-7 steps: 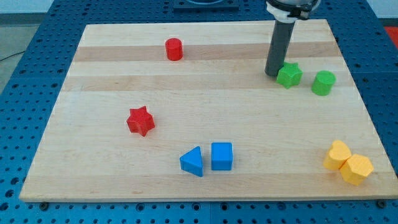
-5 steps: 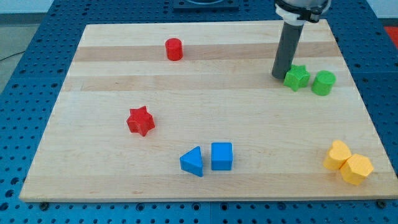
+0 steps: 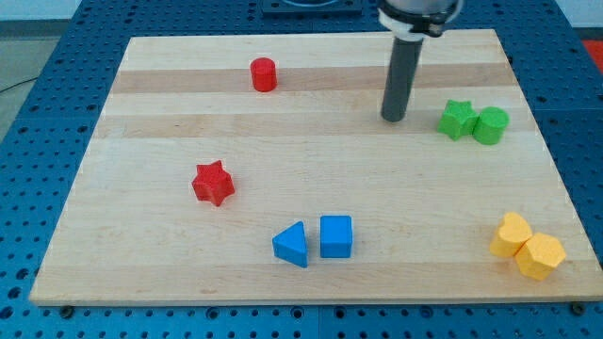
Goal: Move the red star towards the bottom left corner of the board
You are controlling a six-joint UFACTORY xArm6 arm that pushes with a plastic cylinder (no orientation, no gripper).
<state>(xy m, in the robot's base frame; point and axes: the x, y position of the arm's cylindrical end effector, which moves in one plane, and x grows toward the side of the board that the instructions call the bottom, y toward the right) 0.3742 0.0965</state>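
Observation:
The red star (image 3: 213, 183) lies on the left half of the wooden board (image 3: 141, 235), a little above the middle height of the view's lower half. My tip (image 3: 393, 119) stands in the upper right part of the board, far to the right of and above the red star. It is apart from every block, with a gap to the green star (image 3: 457, 120) on its right.
A red cylinder (image 3: 263, 74) stands near the top left. A green cylinder (image 3: 490, 125) touches the green star. A blue triangle (image 3: 291, 245) and blue cube (image 3: 335, 236) sit bottom centre. Two yellow blocks (image 3: 528, 247) sit bottom right.
The tip first pushed the green star right against the green cylinder, then drew back to the left, leaving a gap. The red star has not moved.

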